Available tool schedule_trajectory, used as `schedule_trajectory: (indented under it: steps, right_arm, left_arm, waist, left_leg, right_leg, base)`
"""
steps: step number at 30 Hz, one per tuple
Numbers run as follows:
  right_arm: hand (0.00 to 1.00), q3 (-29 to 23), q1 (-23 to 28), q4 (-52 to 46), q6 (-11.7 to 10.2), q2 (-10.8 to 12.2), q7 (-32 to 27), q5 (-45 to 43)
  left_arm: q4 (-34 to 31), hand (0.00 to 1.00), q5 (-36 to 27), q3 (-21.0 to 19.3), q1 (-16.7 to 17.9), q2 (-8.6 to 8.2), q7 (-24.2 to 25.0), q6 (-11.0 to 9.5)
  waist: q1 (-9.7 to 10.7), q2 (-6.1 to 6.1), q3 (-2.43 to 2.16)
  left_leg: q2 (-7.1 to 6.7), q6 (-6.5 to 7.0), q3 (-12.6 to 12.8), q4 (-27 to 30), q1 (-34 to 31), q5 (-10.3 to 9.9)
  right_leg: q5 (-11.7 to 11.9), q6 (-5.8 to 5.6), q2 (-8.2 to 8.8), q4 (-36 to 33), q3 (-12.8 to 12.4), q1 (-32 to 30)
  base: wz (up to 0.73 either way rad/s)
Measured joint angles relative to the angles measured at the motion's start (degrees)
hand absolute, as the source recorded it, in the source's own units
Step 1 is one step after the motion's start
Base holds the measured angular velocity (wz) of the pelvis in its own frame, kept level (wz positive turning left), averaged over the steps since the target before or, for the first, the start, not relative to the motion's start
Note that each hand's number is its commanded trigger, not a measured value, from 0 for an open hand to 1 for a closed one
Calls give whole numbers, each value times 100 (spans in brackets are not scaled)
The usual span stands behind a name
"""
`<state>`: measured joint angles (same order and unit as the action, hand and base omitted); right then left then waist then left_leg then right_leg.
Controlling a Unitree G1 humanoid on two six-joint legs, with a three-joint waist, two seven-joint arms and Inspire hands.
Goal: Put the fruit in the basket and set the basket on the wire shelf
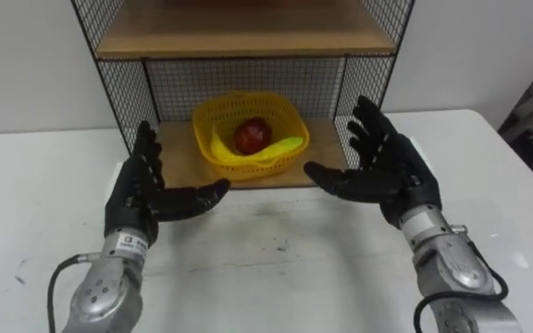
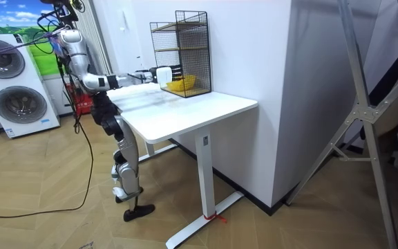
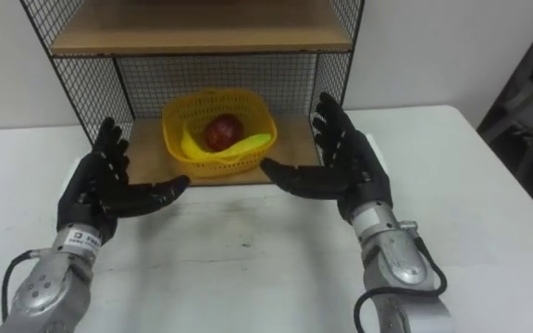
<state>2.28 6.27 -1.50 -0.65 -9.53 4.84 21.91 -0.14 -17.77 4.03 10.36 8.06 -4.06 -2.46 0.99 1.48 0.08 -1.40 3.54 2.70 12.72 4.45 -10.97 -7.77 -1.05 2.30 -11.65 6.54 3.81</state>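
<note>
Left eye view gives us the yellow plastic basket (image 1: 296, 118), a rounded-square tub with a latticed wall, sitting on the lower wooden board (image 1: 179, 157) of the wire shelf (image 1: 146, 88). Inside it lie a round, glossy red fruit (image 1: 252, 135) and a curved yellow banana (image 1: 265, 151) that leans against the fruit's front. The shelf is a black frame with thin mesh sides and back, and a second wooden board (image 1: 239, 32) spans it above the basket. It stands at the far edge of a smooth white bench (image 1: 276, 264), close to a plain pale wall (image 1: 26, 55). We see the left hand (image 1: 137, 199) and the right hand (image 1: 391, 171), both black with silver wrists, raised over the bench just in front of the shelf. Their palms face each other, fingers spread and straight, thumbs pointing inward. Both are released, grasping nothing and apart from the basket, which shows in the gap between them. From the room view we see the robot standing upright at the bench's side, arms stretched toward the shelf, with two washing machines (image 2: 19, 97) behind it.
</note>
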Motion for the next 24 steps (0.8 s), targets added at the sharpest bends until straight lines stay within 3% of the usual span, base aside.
schedule_trajectory:
  steps: [3,7,13,16,20,22,24]
  right_arm:
    - [0,-72,360,-210,-201,6,35,-23]
    - [0,-233,710,-412,-290,15,16,-51]
    - [0,-554,1265,-947,-814,74,-212,-418]
    - [0,-687,1472,-1053,-997,76,-427,-591]
    - [0,-1068,1526,-1148,-1252,78,-1119,-742]
    - [0,-1352,1526,-1246,-1334,78,-1542,-927]
    - [0,-1752,1523,-1273,-1574,64,-2102,-1176]
  left_arm:
    - [-190,0,-7,-148,294,3,41,-46]
    - [-498,0,-72,-308,571,-5,84,-194]
    - [-774,0,-54,-629,996,-117,55,-878]
    - [-834,0,-14,-753,1093,-156,-46,-965]
    - [-1279,0,58,-1208,1198,-220,-875,-1236]
    - [-1478,0,232,-1595,1198,-223,-1297,-1447]
    - [-1659,0,508,-2174,1226,-221,-1879,-1673]
  waist:
    - [12,8,0]
    - [13,31,-9]
    - [-62,-33,-15]
    - [-163,-47,-9]
    - [-290,-84,-17]
    - [-316,-99,-8]
    - [-343,-132,-5]
  left_leg:
    - [1,-2,-11,0,-5,1]
    - [-3,-4,-33,1,-33,-3]
    - [-10,-9,-43,-2,-97,-2]
    - [-13,-9,-57,2,-104,-2]
    - [-24,-15,-130,0,-162,-5]
    - [-32,-24,-187,-9,-173,7]
    - [-38,-32,-227,-10,-181,26]
  right_leg:
    - [2,2,-6,10,1,15]
    - [-10,-12,-6,6,1,-1]
    - [-3,-3,-11,3,-8,-69]
    - [-3,-2,-11,-8,-3,-70]
    - [-9,-8,-3,0,63,-95]
    - [-2,2,7,11,130,-87]
    - [-1,4,7,26,160,-71]
  base:
    - [2]
    - [0]
    - [-1]
    - [0]
    - [6]
    - [19]
    - [8]
